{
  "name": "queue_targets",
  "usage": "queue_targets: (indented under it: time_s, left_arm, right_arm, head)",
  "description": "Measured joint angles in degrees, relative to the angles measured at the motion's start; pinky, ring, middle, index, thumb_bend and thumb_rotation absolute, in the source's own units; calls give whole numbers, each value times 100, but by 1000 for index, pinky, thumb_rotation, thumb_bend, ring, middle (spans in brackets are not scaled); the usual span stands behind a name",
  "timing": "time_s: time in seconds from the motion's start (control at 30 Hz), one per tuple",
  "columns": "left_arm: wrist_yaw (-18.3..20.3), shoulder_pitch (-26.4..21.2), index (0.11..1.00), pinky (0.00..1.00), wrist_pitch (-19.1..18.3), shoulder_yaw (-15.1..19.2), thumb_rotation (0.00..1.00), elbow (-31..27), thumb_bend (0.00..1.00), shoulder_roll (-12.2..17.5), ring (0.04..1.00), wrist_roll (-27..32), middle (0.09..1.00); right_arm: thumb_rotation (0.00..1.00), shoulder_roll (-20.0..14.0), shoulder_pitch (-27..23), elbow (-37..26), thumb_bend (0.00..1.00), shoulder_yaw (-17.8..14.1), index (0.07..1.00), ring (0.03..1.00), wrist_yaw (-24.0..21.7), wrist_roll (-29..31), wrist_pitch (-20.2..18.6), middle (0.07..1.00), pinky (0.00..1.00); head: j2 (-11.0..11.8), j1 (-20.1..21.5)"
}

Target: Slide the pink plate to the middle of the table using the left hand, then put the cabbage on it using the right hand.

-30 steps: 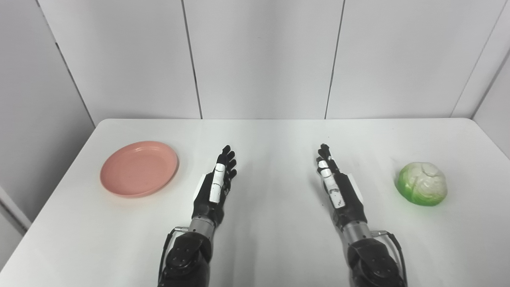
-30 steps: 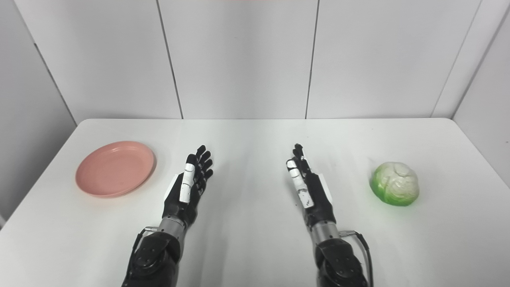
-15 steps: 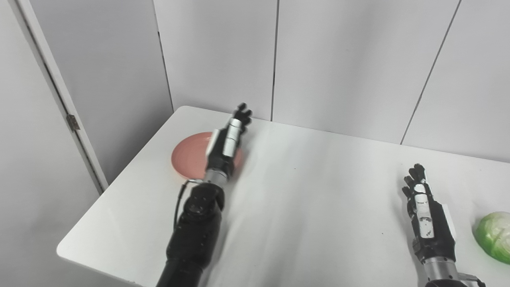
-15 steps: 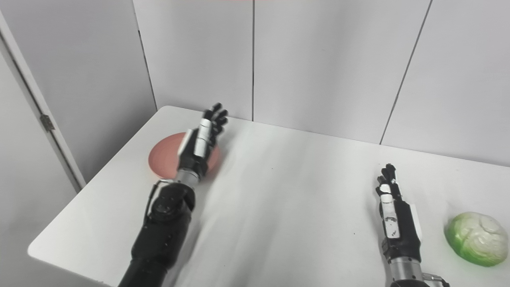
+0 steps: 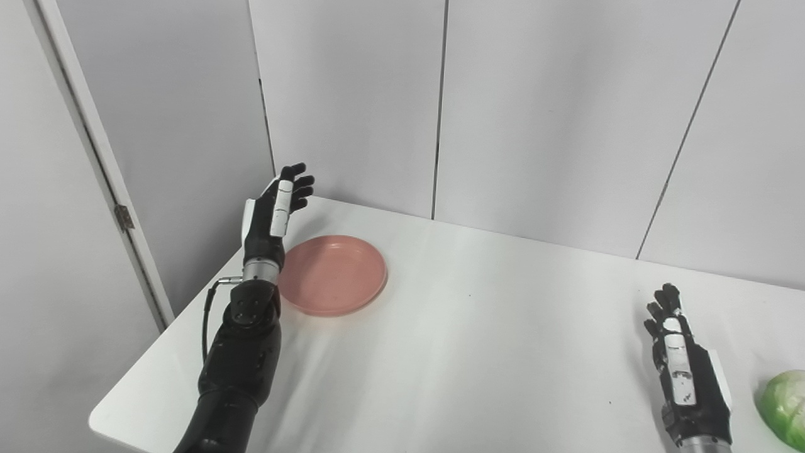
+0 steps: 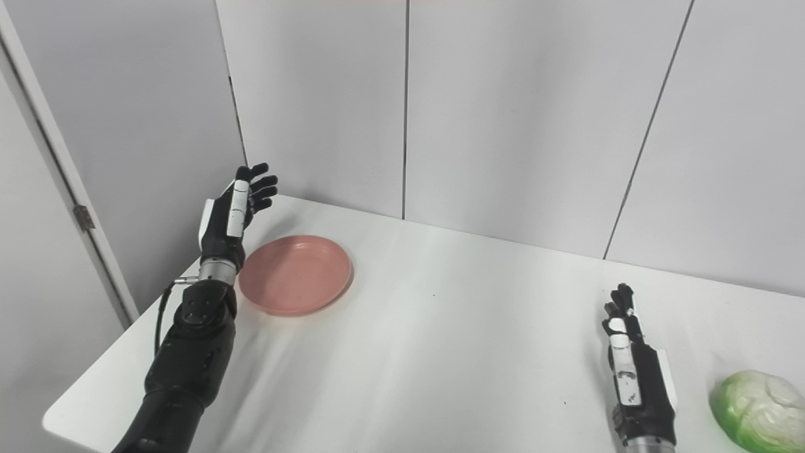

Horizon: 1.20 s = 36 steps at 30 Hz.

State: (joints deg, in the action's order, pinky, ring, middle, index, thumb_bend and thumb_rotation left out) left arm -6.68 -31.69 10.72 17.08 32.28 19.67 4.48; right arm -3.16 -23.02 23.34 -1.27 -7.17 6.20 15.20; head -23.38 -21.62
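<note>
Over at the left of the frame, the left hand (image 5: 272,211) is raised above the white table (image 5: 490,352), fingers spread and lightly curled, holding nothing; it hangs just to the left of the pink plate (image 5: 331,274) and a little above it, apart from the rim as far as I can see. The plate lies flat on the table near the far left corner, left of centre in the picture, with nothing on it. The black forearm (image 5: 238,358) climbs steeply from the bottom edge to that hand, a thin cable looping off beside the wrist. Down in the lower right, the right hand (image 6: 635,371) sits low over the table with its fingers stretched out straight and close together, empty too. Just to its right, at the frame's right edge, lies the green-and-white cabbage (image 6: 758,410), partly cut off by the border and not touching the hand. Grey wall panels (image 5: 534,107) stand behind the table.
</note>
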Motion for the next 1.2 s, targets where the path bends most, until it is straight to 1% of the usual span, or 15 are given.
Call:
queue_targets:
  time_s: [0.1, 0.17, 0.2, 0.3, 0.4, 0.53, 0.6, 0.67, 0.77, 0.9, 0.93, 0.97, 1.0, 1.1, 1.2]
  left_arm:
    - [-20, -26, 750, 756, 120, 4, 1000, 357, 846, 122, 751, -2, 748]
    - [-96, -40, 741, 744, 254, 13, 1000, 584, 847, 188, 742, -18, 741]
    - [-134, -56, 740, 743, 397, 11, 1000, 716, 847, 221, 742, -32, 740]
    - [-138, -102, 728, 730, 592, -5, 1000, 1044, 843, 340, 738, -73, 729]
    - [-139, -179, 720, 733, 684, -6, 1000, 1298, 821, 399, 730, -73, 724]
    - [-139, -268, 714, 724, 795, -61, 1000, 1617, 789, 398, 720, -73, 716]
    - [-136, -310, 714, 725, 853, -96, 1000, 1796, 801, 395, 718, -67, 712]
    - [-135, -382, 706, 701, 897, -133, 1000, 2056, 782, 393, 703, -63, 702]
    - [-135, -454, 701, 713, 1020, -282, 1000, 2406, 770, 387, 706, -118, 700]
    - [-115, -481, 706, 719, 1131, -428, 1000, 2700, 796, 304, 707, -128, 709]
    - [-86, -500, 708, 730, 1156, -450, 1000, 2769, 804, 285, 712, -120, 711]
    - [-73, -523, 723, 776, 1243, -474, 1000, 2855, 821, 271, 737, -115, 725]
    - [-41, -546, 731, 800, 1262, -521, 1000, 2901, 825, 271, 751, -114, 733]
    - [175, -575, 732, 774, 1274, -593, 1000, 2926, 810, 267, 754, -54, 732]
    - [315, -591, 734, 759, 1299, -591, 1000, 2964, 841, 199, 747, 108, 732]
  right_arm:
    - [938, 4, 4, -14, 618, -1, 1000, 1000, -2, 11, 0, 1000, 1000]
    - [939, 2, 15, -36, 626, -5, 1000, 1000, -5, 25, 0, 1000, 1000]
    - [942, 1, 19, -39, 627, -6, 1000, 1000, -6, 25, 0, 1000, 1000]
    - [953, -3, 19, -37, 633, -2, 1000, 1000, -8, 21, 0, 1000, 1000]
    - [937, -4, 25, -38, 650, -4, 1000, 1000, -8, 19, 0, 1000, 1000]
    - [934, -2, 28, -45, 648, -4, 1000, 1000, -6, 19, 0, 1000, 1000]
    - [938, -3, 29, -51, 650, -2, 1000, 1000, -6, 17, 0, 1000, 1000]
    - [933, -4, 30, -52, 645, -3, 1000, 1000, -5, 9, 1, 1000, 1000]
    - [932, -1, 44, -71, 640, -5, 1000, 1000, 3, 10, 1, 1000, 1000]
    - [936, 9, 117, -190, 652, 1, 1000, 1000, 2, 10, 1, 1000, 1000]
    - [937, 9, 117, -190, 651, 2, 1000, 1000, 2, 11, 1, 1000, 1000]
    - [937, 7, 121, -190, 653, 1, 1000, 1000, 1, 11, 1, 1000, 1000]
    - [936, 5, 123, -190, 655, 2, 1000, 1000, -1, 11, 1, 1000, 1000]
    - [933, 4, 131, -203, 668, 4, 1000, 1000, -1, 7, 0, 1000, 1000]
    - [937, 4, 143, -221, 666, 10, 1000, 1000, 2, -18, 0, 1000, 1000]
  head:
    - [-17, 26]
    - [-26, 26]
    - [-26, 26]
    - [-26, 62]
    - [-53, 79]
    - [-70, 88]
    - [-97, 79]
    - [-114, 70]
    - [-141, 88]
    - [-176, 97]
    - [-184, 105]
    - [-202, 132]
    - [-220, 149]
    - [-237, 167]
    - [-255, 176]
